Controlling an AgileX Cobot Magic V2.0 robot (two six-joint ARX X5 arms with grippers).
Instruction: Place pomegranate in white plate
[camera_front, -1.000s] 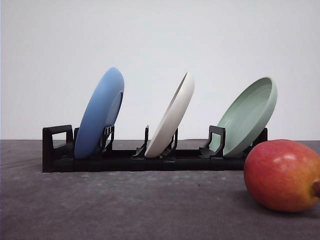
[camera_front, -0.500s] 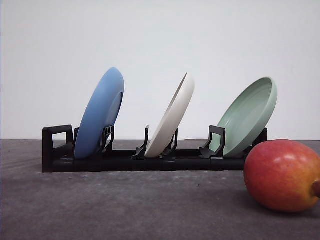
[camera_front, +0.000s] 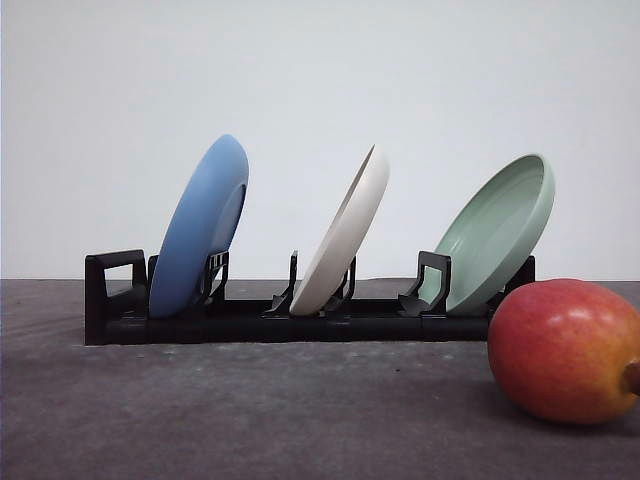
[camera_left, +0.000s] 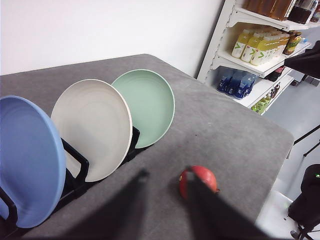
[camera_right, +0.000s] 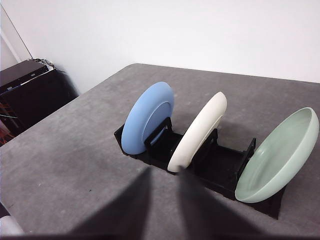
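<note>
- I have the pomegranate (camera_front: 566, 351) lying on the grey table (camera_front: 250, 410) toward its right edge, in front of the right end of the black rack (camera_front: 300, 322) and apart from it; nothing holds it.
- The white plate (camera_front: 345, 235) stands tilted on edge in the rack's middle slot, between the blue plate (camera_front: 200, 228) on the left and the pale green plate (camera_front: 497, 232) on the right. I judge the rack holds them upright for storage, so the fruit cannot rest in the plate as it stands.
- My left gripper (camera_left: 165, 200) hangs above the table with its fingers spread and nothing between them; in the left wrist view the pomegranate sits just beyond one fingertip, so I read this arm as the better lined up for the fruit.
- My right gripper (camera_right: 162, 195) is also parted and empty, and in its own wrist view the white plate's lower edge lies just past its fingers.
- In the way: the neighbouring plates stand close on both sides of the white one, and the rack's uprights grip its lower rim.
- Beyond the table's far corner, a shelf (camera_left: 260, 45) of bottles stands well clear.
</note>
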